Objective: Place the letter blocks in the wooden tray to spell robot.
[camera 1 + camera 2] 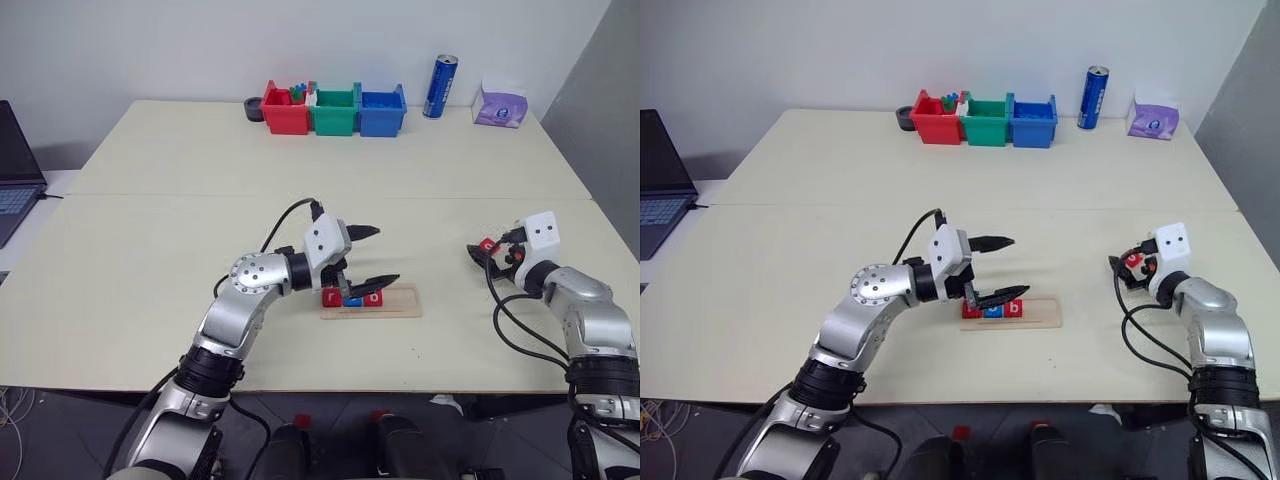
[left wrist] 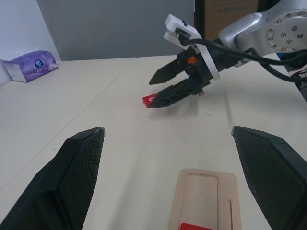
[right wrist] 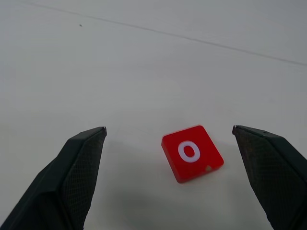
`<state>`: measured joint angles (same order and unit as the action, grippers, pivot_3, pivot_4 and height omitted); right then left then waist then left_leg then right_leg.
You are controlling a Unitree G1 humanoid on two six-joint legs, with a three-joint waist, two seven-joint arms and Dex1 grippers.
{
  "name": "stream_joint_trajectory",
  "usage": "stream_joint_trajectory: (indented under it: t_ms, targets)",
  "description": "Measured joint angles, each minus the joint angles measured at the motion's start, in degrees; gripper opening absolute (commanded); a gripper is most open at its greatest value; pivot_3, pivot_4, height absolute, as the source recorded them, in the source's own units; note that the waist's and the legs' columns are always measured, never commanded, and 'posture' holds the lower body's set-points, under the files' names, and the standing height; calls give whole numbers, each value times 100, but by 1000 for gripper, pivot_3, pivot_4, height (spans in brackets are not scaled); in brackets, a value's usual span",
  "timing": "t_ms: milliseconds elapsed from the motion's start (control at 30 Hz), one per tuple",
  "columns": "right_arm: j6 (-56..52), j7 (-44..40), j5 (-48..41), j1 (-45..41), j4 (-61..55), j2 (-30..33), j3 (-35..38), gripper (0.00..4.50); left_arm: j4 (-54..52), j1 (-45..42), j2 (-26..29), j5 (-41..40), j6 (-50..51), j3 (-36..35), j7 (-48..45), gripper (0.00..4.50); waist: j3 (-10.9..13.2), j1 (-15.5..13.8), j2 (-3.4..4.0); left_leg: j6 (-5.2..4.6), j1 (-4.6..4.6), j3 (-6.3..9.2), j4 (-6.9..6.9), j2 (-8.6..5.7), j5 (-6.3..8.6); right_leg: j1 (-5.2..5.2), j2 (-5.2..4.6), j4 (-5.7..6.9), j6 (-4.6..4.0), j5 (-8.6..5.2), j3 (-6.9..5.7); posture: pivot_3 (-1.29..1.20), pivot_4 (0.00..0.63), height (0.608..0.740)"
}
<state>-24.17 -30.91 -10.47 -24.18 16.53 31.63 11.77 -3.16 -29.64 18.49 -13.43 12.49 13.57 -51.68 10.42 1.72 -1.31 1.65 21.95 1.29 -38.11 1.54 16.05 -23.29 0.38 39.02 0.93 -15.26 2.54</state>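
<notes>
Spread wide in front of the right wrist, the right gripper (image 3: 170, 143) has its two black fingers standing well apart on either side of a small flat red square tile with a white "o" (image 3: 192, 153), which lies flat on the pale tabletop (image 1: 180, 250), touching neither finger. From above, that red tile (image 1: 487, 244) sits near the table's right side, just beside the right gripper's tips and well apart from the long narrow pale wooden tray (image 1: 395, 303).

That tray lies near the front edge at the middle of the table. Three tiles sit side by side at its left end: a red one (image 1: 331, 296), a blue one (image 1: 353, 299) and a red one (image 1: 373, 298); the tray's right part is bare. Over those tiles hovers the left gripper (image 1: 375, 256), pointing toward the right, jaws gaping and holding nothing.

Farther back, along the far edge, stand a red plastic bin (image 1: 284, 113), a green plastic bin (image 1: 334, 113) and a blue plastic bin (image 1: 381, 112) in a row, then a blue drink can (image 1: 440, 87) and a purple tissue pack (image 1: 500, 105). A laptop (image 1: 15, 170) rests at the left.
</notes>
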Motion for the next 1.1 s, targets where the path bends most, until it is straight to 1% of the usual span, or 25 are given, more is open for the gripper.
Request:
stream_joint_trajectory:
  t_ms: [367, 567, 667, 867, 900, 1033, 1100]
  targets:
    - [326, -181, -5, -602, 1367, 104, 19, 4480, -121, 2, 26, -12, 192, 23, 28, 4500, -1, -1, 2, 1, -1, -1, 0, 0, 0, 0, -1, 0, 0, 0, 1, 0, 150, 740]
    - [284, -278, -140, -685, 1578, 127, 68, 4480, -191, 24, 41, -19, 210, 23, 22, 4500, -1, -2, 2, 1, 0, 0, 0, 1, 0, 1, -1, 0, 0, 0, 2, 0, 150, 740]
    - [234, -283, -208, -684, 1575, 153, 73, 3865, -193, 62, 50, -19, 217, 23, 4, 4500, -1, -1, 3, 1, 0, 0, 0, 1, 0, 0, -1, 0, 0, 0, 3, 0, 150, 740]
    - [93, -277, -309, -683, 1571, 158, 165, 1669, -193, 59, 33, -23, 227, 20, -5, 4500, -1, 0, 3, 1, -1, 0, 0, 1, 0, 1, -1, 0, 0, 0, 3, 0, 150, 740]
    - [76, -275, -314, -682, 1559, 158, 165, 1434, -193, 56, 30, -26, 230, 19, -6, 4500, -2, 1, 3, 1, -1, -1, 0, 1, 0, 0, -1, 0, 0, 0, 3, 0, 150, 740]
    - [43, -264, -312, -608, 1429, 157, 154, 1449, -181, 32, 29, -37, 229, 15, -17, 4500, -2, -2, 3, 1, 0, 0, 0, 1, 0, 0, -1, 0, 0, 0, 3, 0, 150, 740]
    - [-40, -189, -280, -422, 1102, 146, 109, 1449, -169, 22, 32, -39, 227, 11, -28, 4500, -2, -3, 3, 1, 1, 1, 0, 2, 0, 1, -1, -1, 0, 0, 4, 0, 150, 740]
